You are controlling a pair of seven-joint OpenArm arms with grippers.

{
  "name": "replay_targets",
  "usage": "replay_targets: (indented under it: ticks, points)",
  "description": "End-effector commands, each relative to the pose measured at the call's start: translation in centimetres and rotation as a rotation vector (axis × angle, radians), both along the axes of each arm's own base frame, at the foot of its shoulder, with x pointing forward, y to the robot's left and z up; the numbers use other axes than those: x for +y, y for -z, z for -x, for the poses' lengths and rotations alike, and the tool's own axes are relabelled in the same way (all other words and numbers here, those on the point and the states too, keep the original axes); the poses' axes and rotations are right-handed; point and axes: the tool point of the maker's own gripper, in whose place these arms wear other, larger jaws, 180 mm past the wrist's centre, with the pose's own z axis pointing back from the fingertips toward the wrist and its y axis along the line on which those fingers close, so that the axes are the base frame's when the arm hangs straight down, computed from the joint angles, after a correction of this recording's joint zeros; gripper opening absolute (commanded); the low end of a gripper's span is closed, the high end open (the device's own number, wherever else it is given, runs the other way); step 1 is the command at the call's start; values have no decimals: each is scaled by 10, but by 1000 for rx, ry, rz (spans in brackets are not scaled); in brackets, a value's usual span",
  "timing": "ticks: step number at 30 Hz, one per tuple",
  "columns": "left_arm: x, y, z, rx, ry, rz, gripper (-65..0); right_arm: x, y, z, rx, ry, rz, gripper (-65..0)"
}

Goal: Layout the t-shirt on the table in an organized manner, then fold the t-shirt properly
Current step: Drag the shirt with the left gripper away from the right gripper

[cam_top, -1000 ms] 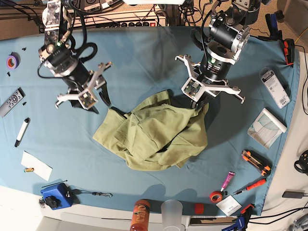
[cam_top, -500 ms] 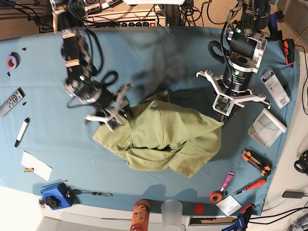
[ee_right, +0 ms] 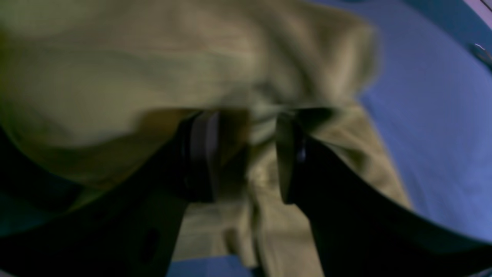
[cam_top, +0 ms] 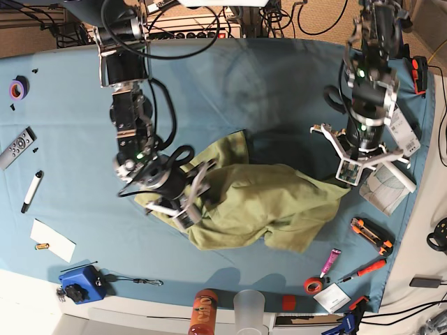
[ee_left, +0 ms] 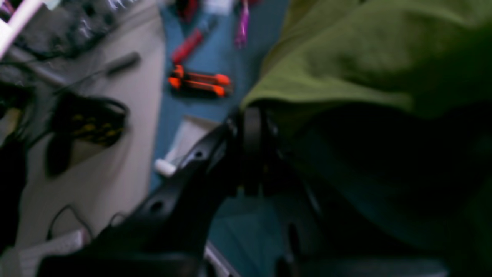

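Two tools are working the t-shirt, which is lying bunched on the tabletop between them. Your right tool is standing spread over a fold beneath it; be closing it on a single layer. Your left tool is pinching the shirt's edge; be pulling outward steadily, keeping clear of the orange cutter just beyond it.

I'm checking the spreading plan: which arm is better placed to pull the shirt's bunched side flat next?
The right gripper, I'd judge: its open fingers straddle the crumpled folds of the shirt. The left gripper is at the opposite, stretched edge.
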Motion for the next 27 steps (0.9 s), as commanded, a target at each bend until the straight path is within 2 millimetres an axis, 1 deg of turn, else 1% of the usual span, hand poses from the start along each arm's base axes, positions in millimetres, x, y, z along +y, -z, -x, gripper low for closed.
replay_targets:
  ticks: [1,5,9,12,14,17,20,24,27]
  points:
    - [4,-13,-11,-53,-2,-5,-650,-6,-13,-8,-27,16,-2,-414]
    - [16,-11,-35,-57,-33,-7,-650,-42,4,0,58,117,12,-414]
    - [22,-9,-60,-48,-49,20,-650,-77,12,12,99,215,-77,-414]
    - [30,-6,-78,-34,-70,31,-650,-107,19,23,128,274,-98,-414]
    - [35,-5,-88,-30,-86,29,-650,-121,22,32,144,289,-115,-414]
    - [43,-8,-104,-31,-107,29,-650,-132,27,44,172,292,-140,-414]
    - [49,-17,-119,-46,-126,25,-650,-140,34,54,199,308,-136,-414]
    - [58,-30,-135,-73,-164,39,-650,-136,43,64,225,304,-155,-414]
    - [56,-29,-140,-56,-157,75,-650,-131,44,65,226,301,-172,-414]
